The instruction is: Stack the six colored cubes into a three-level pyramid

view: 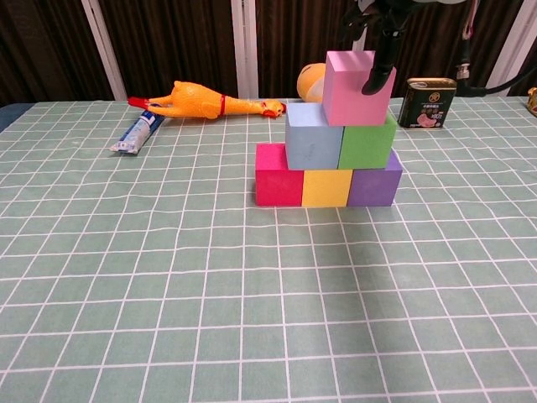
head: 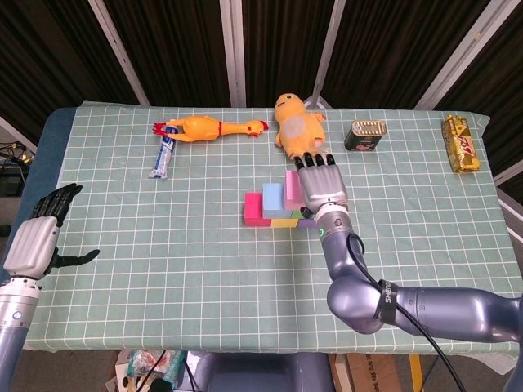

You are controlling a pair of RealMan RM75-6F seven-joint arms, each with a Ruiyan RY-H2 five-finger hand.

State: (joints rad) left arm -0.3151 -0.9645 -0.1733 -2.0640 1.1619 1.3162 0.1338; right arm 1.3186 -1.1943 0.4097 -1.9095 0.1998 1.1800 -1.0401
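Observation:
Six cubes stand as a pyramid mid-table. The bottom row is red, yellow and purple. Blue and green sit above them. The pink cube rests on top, set slightly to the right. My right hand hovers over the stack with its fingers stretched out. One dark finger hangs in front of the pink cube's right edge, and the hand has no grip on the cube. My left hand is open off the table's left edge, far from the cubes.
A rubber chicken and a blue-white tube lie at the back left. A yellow duck toy sits right behind the stack. A tin can and a gold packet are at the back right.

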